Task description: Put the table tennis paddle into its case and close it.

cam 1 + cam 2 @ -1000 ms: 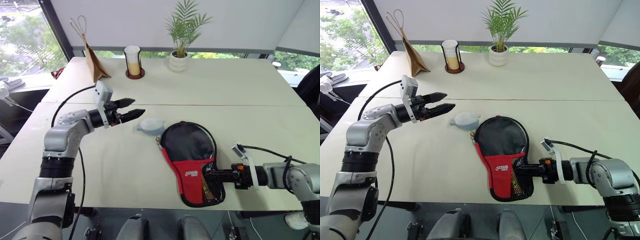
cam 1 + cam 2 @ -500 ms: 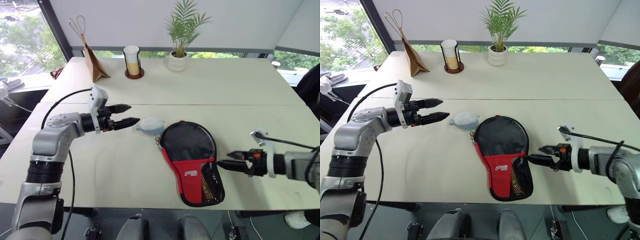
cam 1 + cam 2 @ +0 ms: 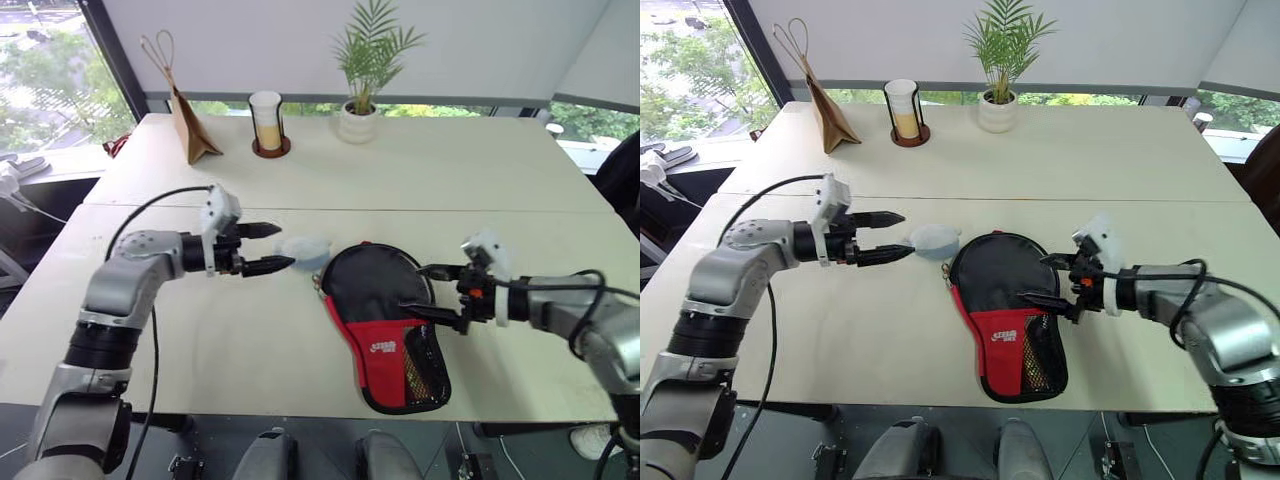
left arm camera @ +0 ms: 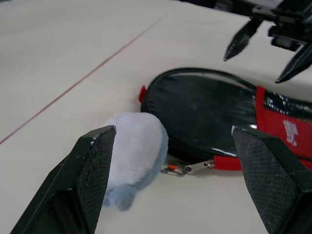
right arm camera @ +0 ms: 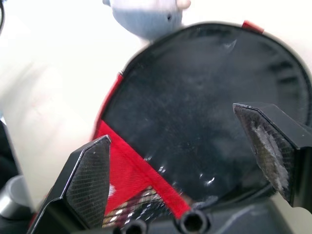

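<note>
left eye view, case (image 3: 385,320), white logo unreadable

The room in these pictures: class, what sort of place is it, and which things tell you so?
Probably an office or meeting room: pale tables pushed together, large windows onto trees, a potted plant by the blinds.

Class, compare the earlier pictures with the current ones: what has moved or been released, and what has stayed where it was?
The right gripper let go of the handle end of the case, opened its jaws and lifted to hover over the case's round part. The left gripper, jaws open throughout, drew a little nearer the fluffy ball. The case, the ball, the cup, the plant and the paper bag stayed put.
</note>
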Tool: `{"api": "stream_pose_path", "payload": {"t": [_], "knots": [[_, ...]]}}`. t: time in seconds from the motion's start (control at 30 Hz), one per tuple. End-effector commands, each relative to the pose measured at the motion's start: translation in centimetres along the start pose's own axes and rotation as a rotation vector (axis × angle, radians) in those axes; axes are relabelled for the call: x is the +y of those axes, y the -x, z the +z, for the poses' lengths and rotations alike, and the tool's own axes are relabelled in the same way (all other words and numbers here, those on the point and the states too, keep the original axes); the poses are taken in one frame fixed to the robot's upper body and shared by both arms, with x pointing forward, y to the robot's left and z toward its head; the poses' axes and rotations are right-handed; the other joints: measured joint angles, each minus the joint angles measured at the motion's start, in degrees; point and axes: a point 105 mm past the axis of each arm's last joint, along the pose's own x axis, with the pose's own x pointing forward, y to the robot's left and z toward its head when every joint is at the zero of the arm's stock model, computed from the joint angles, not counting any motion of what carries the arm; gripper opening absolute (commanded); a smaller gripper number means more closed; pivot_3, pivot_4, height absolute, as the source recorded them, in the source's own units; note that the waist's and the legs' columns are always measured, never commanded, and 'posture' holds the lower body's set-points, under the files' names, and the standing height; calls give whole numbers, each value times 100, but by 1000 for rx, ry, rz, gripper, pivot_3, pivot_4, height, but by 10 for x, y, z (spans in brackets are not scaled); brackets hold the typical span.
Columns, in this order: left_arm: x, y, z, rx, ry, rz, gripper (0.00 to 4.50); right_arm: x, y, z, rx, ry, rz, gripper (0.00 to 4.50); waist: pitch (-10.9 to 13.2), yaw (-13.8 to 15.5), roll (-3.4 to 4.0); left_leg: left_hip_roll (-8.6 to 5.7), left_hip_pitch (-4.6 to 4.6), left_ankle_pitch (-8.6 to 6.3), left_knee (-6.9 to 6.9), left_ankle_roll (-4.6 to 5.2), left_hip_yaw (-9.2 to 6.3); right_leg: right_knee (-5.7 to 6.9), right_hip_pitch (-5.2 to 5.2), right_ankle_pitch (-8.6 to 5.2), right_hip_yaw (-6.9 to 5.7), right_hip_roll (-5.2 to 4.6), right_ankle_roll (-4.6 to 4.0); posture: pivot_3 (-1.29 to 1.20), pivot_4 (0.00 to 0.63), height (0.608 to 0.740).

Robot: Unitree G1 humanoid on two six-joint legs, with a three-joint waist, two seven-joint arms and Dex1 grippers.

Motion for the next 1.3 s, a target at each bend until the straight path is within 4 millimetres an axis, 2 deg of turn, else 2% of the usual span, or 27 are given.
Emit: {"api": "stream_pose_path", "payload": {"t": [0.03,0.2,0.47,0.67,0.97,1.3], "knots": [[1,-3,5,1,-71,-12,3940,-2,-7,2,-38,62,-4,4478,0,-10,0,0,0,0,0,0,0,0,0,0,0,1,0,0,150,740],[12,-3,0,27,-87,5,3940,3,-26,0,-43,123,21,4478,0,-17,1,1,1,2,-1,-3,0,3,-4,0,-1,5,0,0,150,740],[10,8,-8,44,-77,16,3940,23,-54,-7,-32,187,67,4478,0,-21,1,1,0,2,0,-3,0,8,-8,0,-1,3,0,0,150,740],[12,8,-17,76,-78,21,3940,18,-70,-32,65,155,43,4478,-1,-11,-1,0,2,2,3,-4,0,9,-4,0,-1,3,0,0,150,740],[30,-7,-26,93,-104,38,3940,10,-74,-55,172,135,46,4478,-10,-8,-14,0,21,2,3,-4,-1,9,16,0,-5,7,0,0,150,740],[43,-29,-43,185,-182,-35,3940,9,-74,-59,200,143,55,4478,-19,-4,-26,-2,57,0,1,0,-1,8,51,0,-14,11,0,0,150,740]]}}
